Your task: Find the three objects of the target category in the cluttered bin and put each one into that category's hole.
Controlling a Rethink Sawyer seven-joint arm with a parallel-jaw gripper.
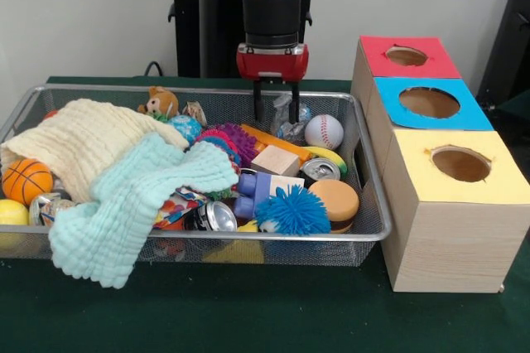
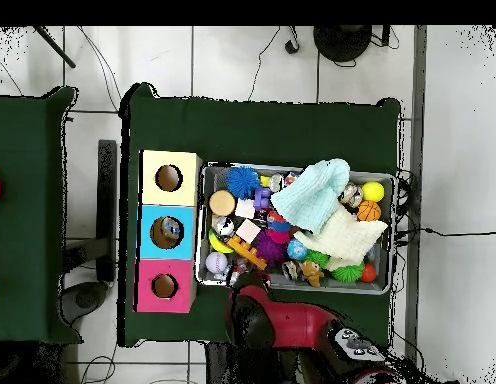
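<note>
1. Gripper (image 1: 276,113) hangs over the bin's robot-side edge, two dark fingers (image 1: 257,103) pointing down and fully open, nothing between them.
2. Just beside the gripper, a crumpled clear bottle (image 1: 286,118) lies at the bin's back wall; only this one shows for sure, no others made out.
3. Baseball (image 1: 324,132) sits next to the bottle, toward the boxes.
4. Bin (image 1: 374,229) of silver mesh rests on the green table (image 1: 248,320), filling most of its middle.
5. Inside: wood block (image 1: 275,160), drink can (image 1: 320,170), second can (image 1: 217,217), blue spiky ball (image 1: 292,211), toy burger (image 1: 334,201), mini basketball (image 1: 26,181).
6. Cream cloth (image 1: 87,142) and mint cloth (image 1: 132,204) cover the bin's other end; mint one droops over the camera-side rim.
7. Three wooden boxes beside the bin, toward the table's edge, each with a round hole: red top (image 1: 407,56), blue top (image 1: 429,103), yellow top (image 1: 460,164).
</note>
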